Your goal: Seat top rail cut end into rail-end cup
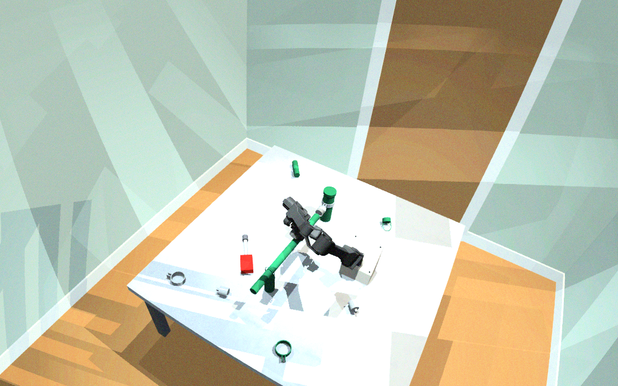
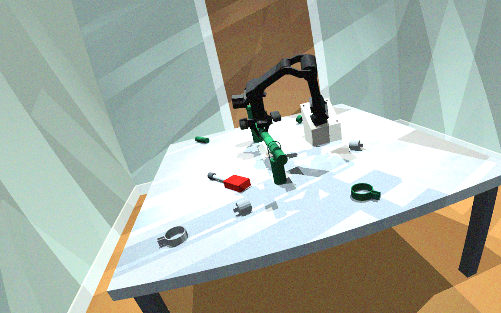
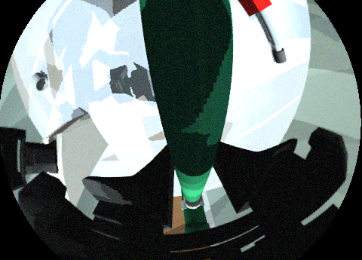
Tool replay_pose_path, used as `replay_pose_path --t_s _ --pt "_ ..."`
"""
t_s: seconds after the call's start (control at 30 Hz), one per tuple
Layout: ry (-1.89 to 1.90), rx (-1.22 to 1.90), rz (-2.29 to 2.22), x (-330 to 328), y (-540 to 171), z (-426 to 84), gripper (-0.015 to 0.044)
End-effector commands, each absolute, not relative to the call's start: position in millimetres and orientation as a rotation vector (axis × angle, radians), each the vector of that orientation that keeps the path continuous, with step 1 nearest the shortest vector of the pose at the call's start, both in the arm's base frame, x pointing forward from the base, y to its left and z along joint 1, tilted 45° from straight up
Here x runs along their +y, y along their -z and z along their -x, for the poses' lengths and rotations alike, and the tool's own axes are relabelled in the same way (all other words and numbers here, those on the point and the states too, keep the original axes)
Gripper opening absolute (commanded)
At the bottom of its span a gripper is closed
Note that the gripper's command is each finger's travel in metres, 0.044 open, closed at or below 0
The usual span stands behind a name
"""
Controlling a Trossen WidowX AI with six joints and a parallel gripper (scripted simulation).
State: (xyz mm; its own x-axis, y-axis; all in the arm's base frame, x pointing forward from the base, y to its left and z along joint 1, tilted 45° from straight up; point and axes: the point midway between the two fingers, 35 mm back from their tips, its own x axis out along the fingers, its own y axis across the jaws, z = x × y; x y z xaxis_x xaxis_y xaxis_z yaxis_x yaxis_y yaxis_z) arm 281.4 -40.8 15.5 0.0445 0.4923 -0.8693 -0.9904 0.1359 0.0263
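Note:
The green rail (image 1: 282, 257) (image 2: 270, 141) (image 3: 188, 83) runs through the loop cap on the short post (image 1: 269, 284) (image 2: 279, 174) toward the big green post (image 1: 326, 214) (image 2: 257, 136) (image 3: 196, 219). My gripper (image 1: 298, 235) (image 2: 262, 129) (image 3: 188, 142) is shut on the rail, between the two posts. The grey end cup (image 1: 321, 210) (image 3: 193, 205) hangs on the band (image 1: 329, 204), just below the green post cap (image 1: 329, 191). The rail's far end meets the cup's mouth in line with it; how deep it sits is hidden. The arm covers the cup in the exterior view.
A red-handled tool (image 1: 246, 264) (image 2: 236, 182) (image 3: 260, 1) lies beside the rail. Loose grey cups (image 1: 223, 291) (image 2: 243, 207) (image 2: 355, 145) and a green band (image 2: 362, 197) lie on the table. A short green cylinder (image 1: 295, 169) (image 2: 202, 139) lies at the back. My white base (image 2: 319, 134) stands right of the rail.

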Motion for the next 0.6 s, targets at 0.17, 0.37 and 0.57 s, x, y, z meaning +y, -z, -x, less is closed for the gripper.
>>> replay_pose_path --t_s 0.17,0.37,0.57 --pt "-1.303 0.879 0.733 -40.9 -15.5 -281.4 0.0000" --pt "-1.303 0.879 0.733 -41.3 -15.6 -281.4 0.0000" --pt "-1.303 0.879 0.733 -43.9 -16.0 -281.7 0.0000"
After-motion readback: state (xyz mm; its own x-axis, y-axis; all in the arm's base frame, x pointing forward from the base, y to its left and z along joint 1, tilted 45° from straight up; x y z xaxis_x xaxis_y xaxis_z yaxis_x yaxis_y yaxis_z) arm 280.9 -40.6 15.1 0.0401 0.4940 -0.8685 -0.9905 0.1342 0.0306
